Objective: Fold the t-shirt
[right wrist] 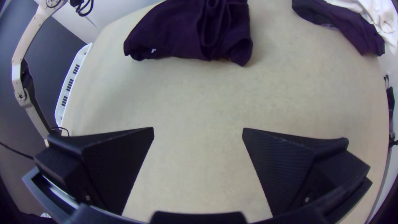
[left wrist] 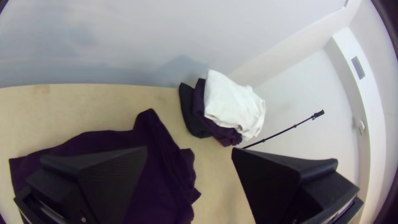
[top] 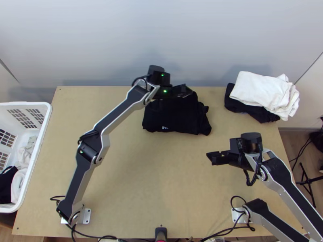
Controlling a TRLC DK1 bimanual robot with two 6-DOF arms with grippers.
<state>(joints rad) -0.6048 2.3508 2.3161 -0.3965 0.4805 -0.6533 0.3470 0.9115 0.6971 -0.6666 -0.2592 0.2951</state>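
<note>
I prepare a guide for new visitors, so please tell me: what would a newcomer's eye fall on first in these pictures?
Probably the white cloth, bright on dark clothes at the far right corner of the table. Next, the dark t-shirt, lying compactly near the far edge, with the open left gripper over its far side.

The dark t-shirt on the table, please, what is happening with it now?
This is a folding job, but nothing grips the t-shirt at this moment. It lies in a rough, compact bundle near the far edge of the table. The left end effector is open above it; the right end effector is open over bare table.
</note>
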